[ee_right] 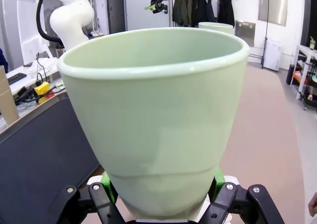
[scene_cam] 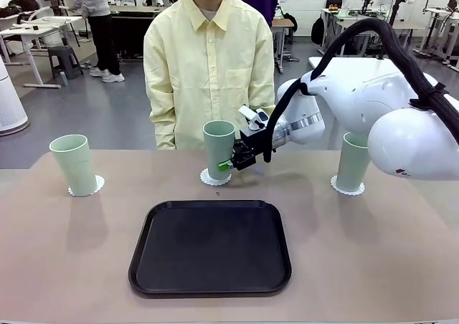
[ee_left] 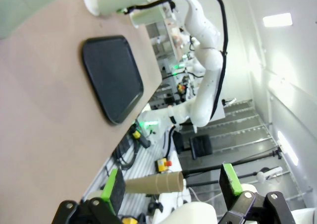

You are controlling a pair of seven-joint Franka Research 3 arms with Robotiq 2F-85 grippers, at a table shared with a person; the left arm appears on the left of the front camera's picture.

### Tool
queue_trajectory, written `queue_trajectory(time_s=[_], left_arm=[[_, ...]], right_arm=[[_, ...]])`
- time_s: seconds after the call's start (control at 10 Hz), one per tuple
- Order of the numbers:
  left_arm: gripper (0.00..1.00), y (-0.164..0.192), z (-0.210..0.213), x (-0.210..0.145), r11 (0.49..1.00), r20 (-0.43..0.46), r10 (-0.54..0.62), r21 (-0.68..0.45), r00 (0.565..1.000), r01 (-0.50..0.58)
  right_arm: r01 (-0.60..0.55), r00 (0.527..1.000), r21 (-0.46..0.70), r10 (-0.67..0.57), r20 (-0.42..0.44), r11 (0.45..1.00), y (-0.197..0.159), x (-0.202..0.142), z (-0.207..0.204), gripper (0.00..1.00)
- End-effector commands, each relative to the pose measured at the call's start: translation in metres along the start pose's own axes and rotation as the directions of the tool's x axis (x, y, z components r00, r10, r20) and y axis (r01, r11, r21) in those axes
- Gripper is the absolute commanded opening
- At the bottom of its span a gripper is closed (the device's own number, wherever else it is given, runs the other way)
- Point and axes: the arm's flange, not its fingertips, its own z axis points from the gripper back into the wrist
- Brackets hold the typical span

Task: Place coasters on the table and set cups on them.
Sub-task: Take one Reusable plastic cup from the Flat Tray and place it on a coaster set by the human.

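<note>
- The middle cup [scene_cam: 219,149] stands on a coaster [scene_cam: 214,178] near the table's [scene_cam: 72,267] far edge, just behind the black tray [scene_cam: 210,246].
- It looks light, stiff and smooth; the right gripper [scene_cam: 231,163] is clamped low on its tapered wall.
- Two more cups [scene_cam: 74,164] [scene_cam: 353,162] flank it on coasters.
- The left wrist view shows the left gripper [ee_left: 172,187] spread apart, holding nothing; the right wrist view shows green pads [ee_right: 106,183] pressing the base.

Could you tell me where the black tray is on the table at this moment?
In the front view, the black tray lies mid-table on the robot's side, just in front of the middle cup and its coaster.
</note>
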Motion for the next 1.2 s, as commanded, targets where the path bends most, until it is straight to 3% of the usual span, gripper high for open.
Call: queue_trajectory(time_s=[0.0,1.0,1.1], left_arm=[[1.00,-0.003,0.001,-0.001,1.000,0.006,-0.004,-0.003,1.000,0.004],[1.00,-0.003,0.001,-0.001,1.000,0.006,-0.004,-0.003,1.000,0.004],[1.00,-0.003,0.001,-0.001,1.000,0.006,-0.004,-0.003,1.000,0.004]], right_arm=[[0.021,1.000,-0.003,-0.021,-0.008,1.000,-0.014,0.002,0.001,0.81],[0.074,0.997,-0.031,-0.074,0.013,0.997,-0.029,-0.015,0.002,0.81],[0.069,0.997,-0.025,-0.069,0.023,0.997,-0.029,-0.015,0.001,1.00]])
